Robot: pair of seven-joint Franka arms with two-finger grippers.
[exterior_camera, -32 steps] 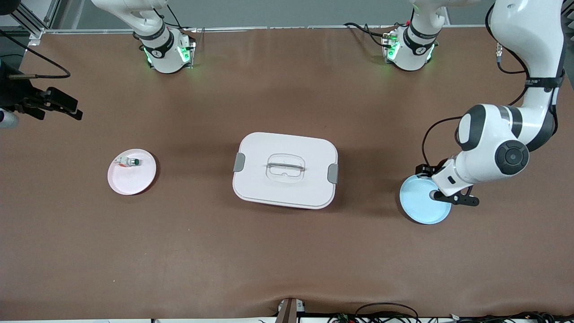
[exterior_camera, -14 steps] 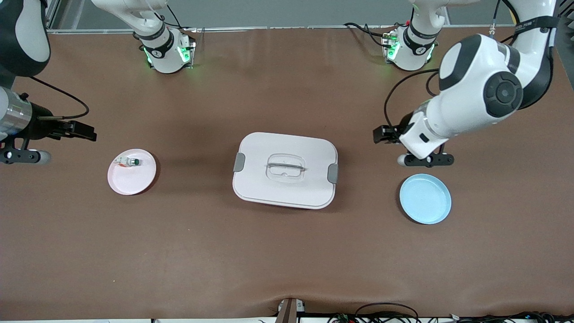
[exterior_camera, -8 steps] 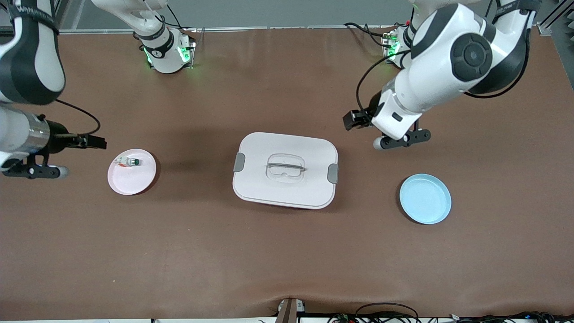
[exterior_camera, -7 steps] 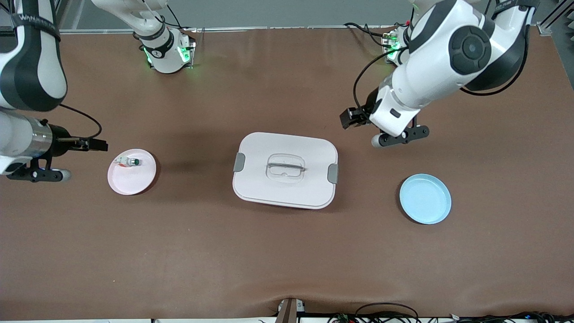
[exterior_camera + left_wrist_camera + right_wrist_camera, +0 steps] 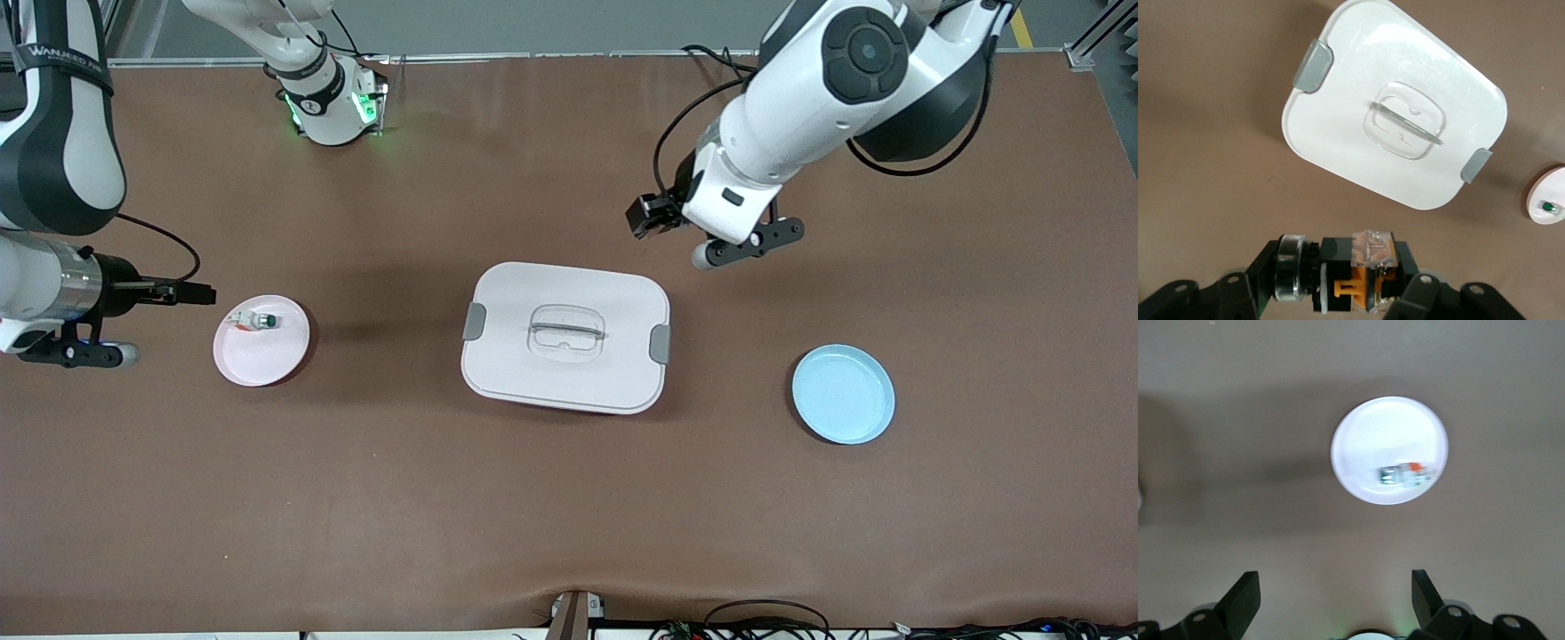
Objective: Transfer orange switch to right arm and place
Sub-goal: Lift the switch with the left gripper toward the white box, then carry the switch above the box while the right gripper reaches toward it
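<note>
The left gripper (image 5: 1348,283) is clenched on the tiny black boxy orange switch (image 5: 1368,270), aloft over bare table near the closed white rectangular lidded box (image 5: 565,336); the front view hides the switch. The right gripper (image 5: 1335,600), fingers spread wide and empty, hangs beside the round pink plate (image 5: 261,340), which holds a small white-and-green part (image 5: 256,321). The round light-blue plate (image 5: 843,394) holds nothing.
</note>
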